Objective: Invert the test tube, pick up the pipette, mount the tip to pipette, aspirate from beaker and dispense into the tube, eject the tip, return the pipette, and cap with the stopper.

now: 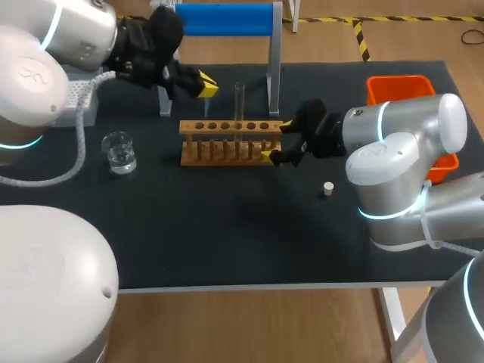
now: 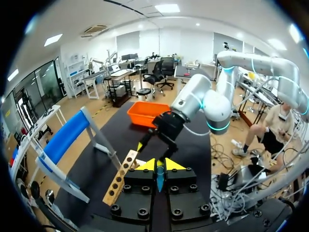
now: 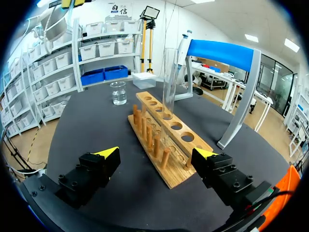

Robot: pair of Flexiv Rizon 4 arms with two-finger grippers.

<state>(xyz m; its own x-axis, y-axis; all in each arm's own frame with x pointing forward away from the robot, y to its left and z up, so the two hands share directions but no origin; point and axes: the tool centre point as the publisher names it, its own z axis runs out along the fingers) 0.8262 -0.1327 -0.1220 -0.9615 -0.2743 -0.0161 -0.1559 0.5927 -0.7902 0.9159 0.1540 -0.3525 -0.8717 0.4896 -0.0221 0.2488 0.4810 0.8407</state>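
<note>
A slim teal tip (image 2: 159,179) is being gripped between the nearly closed fingers of the left gripper (image 1: 204,85), above the table near the blue stand (image 1: 227,19). The right gripper (image 1: 276,140) is being held wide open (nothing in it), its fingers straddling one end of the wooden rack (image 1: 227,144) without touching it. The test tube (image 1: 239,102) is being kept upright in a rack hole. The pipette (image 3: 185,43) is hanging at the stand.

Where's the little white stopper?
In the head view the stopper sits on the black table's right side, past the wooden rack's right end, near my right gripper.
</note>
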